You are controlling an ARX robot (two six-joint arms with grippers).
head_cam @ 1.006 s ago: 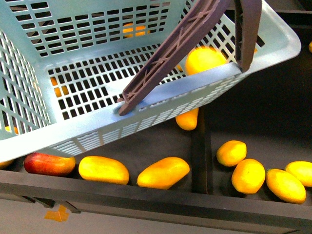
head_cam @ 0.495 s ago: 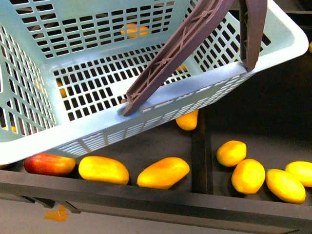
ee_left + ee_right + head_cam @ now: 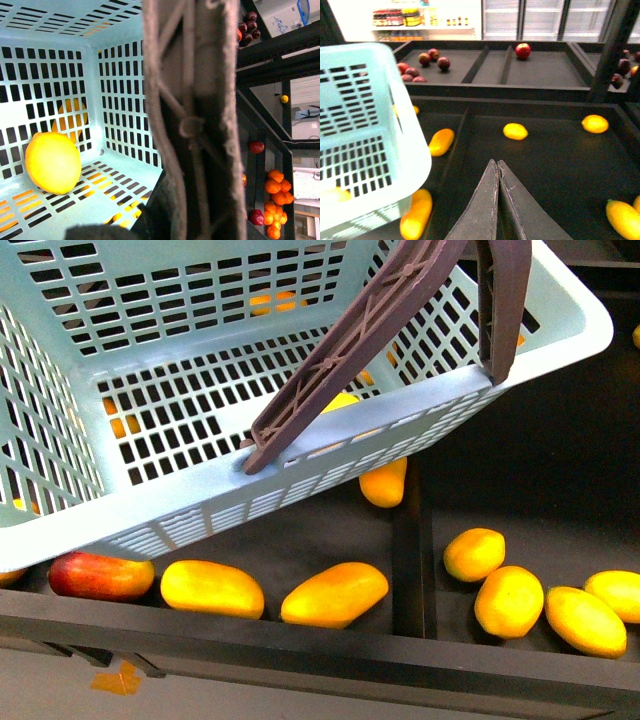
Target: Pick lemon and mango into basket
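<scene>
Inside the basket (image 3: 150, 510), on its slotted floor, you have the lemon (image 3: 52, 162) lying close to one wall. From the front only a yellow sliver of it shows behind the near rim. The basket hangs tilted over the dark tray (image 3: 330, 530), its near rim sloping up toward the right. Its two brown handles (image 3: 340, 360) rise out of the top of the front view.

In the left wrist view those handles fill the middle of the frame right against the camera. They hide the left claw, so you cannot tell whether it is open or closed.

Your right claw (image 3: 496, 162) has its two fingers pressed together with nothing between them. It hovers above a bare stretch of tray, apart from every fruit.

No mango is in the basket. One mango (image 3: 385, 485) pokes out from under the basket's low rim, beside the tray's divider (image 3: 410, 540). Two more mangoes (image 3: 212, 588) lie side by side along the front edge, next to a reddish fruit (image 3: 100, 575). Across the divider, four smaller yellow fruits (image 3: 474, 553) sit clustered together.
</scene>
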